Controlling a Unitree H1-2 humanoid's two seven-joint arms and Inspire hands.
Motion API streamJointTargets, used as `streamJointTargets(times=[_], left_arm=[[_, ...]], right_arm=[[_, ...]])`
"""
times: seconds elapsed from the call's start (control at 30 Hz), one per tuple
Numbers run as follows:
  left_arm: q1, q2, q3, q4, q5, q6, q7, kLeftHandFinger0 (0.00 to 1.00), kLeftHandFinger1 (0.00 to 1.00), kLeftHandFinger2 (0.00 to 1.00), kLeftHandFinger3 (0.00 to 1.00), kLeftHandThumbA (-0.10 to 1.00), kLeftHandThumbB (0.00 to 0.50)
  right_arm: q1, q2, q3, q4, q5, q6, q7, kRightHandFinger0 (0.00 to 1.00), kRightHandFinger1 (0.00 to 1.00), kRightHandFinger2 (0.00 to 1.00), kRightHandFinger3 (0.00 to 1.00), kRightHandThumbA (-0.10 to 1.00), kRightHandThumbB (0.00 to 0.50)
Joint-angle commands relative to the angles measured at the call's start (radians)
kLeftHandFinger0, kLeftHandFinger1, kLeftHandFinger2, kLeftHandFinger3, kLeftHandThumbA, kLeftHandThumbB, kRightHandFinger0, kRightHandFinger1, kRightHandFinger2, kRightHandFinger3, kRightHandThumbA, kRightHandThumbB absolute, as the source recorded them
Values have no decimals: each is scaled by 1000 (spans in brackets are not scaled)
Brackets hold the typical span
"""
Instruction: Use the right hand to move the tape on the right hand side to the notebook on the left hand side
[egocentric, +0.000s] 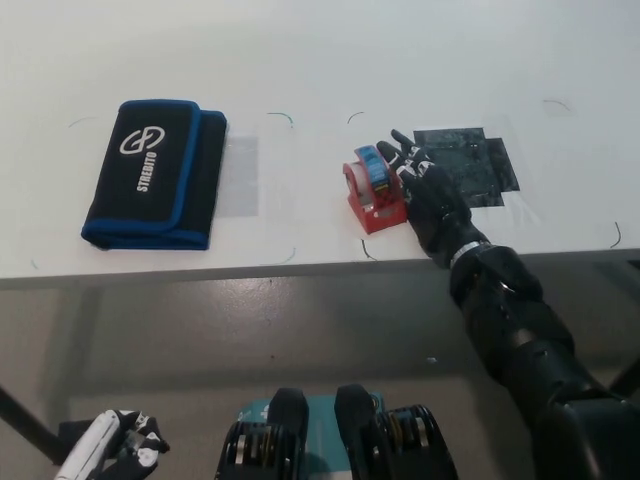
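White table (300, 60), tape (374, 190) against right hand (432, 198) fingers (403, 155)

The black right arm reaches in from the lower right, forearm angled up and leftward over the surface (300, 60) edge. The right hand (425, 195) lies low, fingers open against the side of the tape dispenser (373, 192). The white left hand (105, 455) hangs at the bottom left, below the surface.

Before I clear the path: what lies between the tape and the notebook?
Head view: only bare white table with faint pen marks between tape and notebook.
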Motion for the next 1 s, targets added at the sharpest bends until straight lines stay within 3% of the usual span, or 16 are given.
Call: streamJointTargets(times=[0.0,0.13,0.33,0.43,0.57,0.97], left_arm=[[-4,22,-5,-26,4,-24,-19,13,135,367,690,71,183],[7,21,-11,-24,9,-34,-19,45,170,393,698,74,187],[2,20,-11,-29,7,-21,-22,39,154,368,695,63,187],[-5,18,-16,-22,8,-25,-25,60,170,378,696,59,183],[-8,17,-27,-16,25,-28,-22,85,199,434,701,52,176],[3,12,-35,-30,18,-10,-26,173,252,446,721,38,163]], right_arm=[[-46,73,12,13,-3,10,3,1000,1000,1000,1000,1000,500],[-42,107,10,5,0,12,-3,1000,1000,1000,1000,1000,454],[-36,130,6,11,0,9,-8,1000,1000,1000,1000,1000,462],[-33,138,11,23,-7,16,-18,1000,1000,1000,1000,1000,498],[-28,143,20,30,-13,23,-16,1000,1000,1000,1000,1000,498],[-39,174,68,29,-37,34,-22,1000,1000,1000,1000,1000,490]])
